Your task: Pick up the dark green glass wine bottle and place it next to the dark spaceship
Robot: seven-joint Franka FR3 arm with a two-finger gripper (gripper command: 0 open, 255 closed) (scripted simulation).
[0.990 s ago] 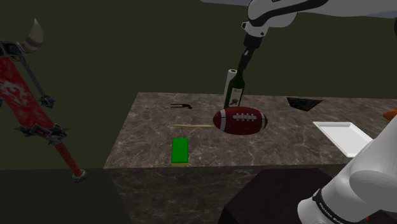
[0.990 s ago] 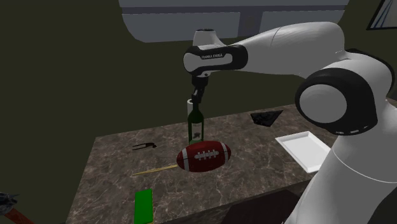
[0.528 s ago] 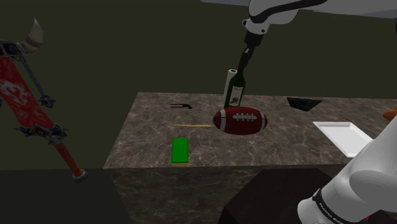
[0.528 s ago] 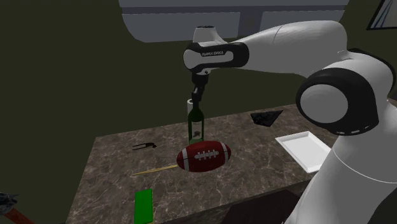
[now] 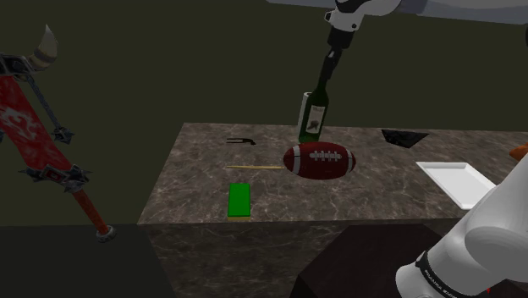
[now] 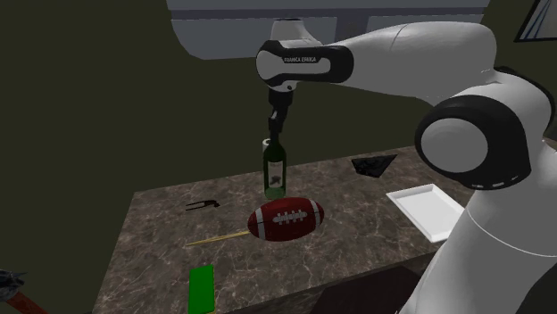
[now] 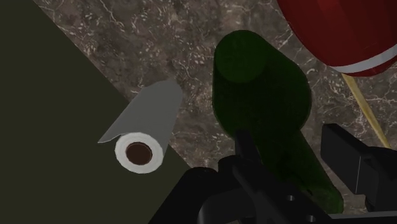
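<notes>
Where the gripper (image 6: 275,132) meets the dark green bottle (image 6: 275,169), its two black fingers are closed narrowly on the neck, so the bottle hangs from them roughly upright, its base a little above the marbled brown tabletop (image 6: 357,241). In the wrist view the green body runs away from the fingers (image 7: 247,147) toward the tabletop, with a white paper roll (image 7: 143,130) standing just beside it near the table's far edge. A red football (image 5: 319,161) with white laces lies just in front of the bottle in the shoulder view, and a thin pale stick (image 5: 254,168) points away from the ball to that view's left. Farther out lie a small black tool (image 5: 242,140) and a green block (image 5: 240,200). The dark spaceship (image 5: 403,138) rests flat well apart from the bottle, toward the shoulder view's right, with a white tray (image 5: 457,182) nearer the stand.
</notes>
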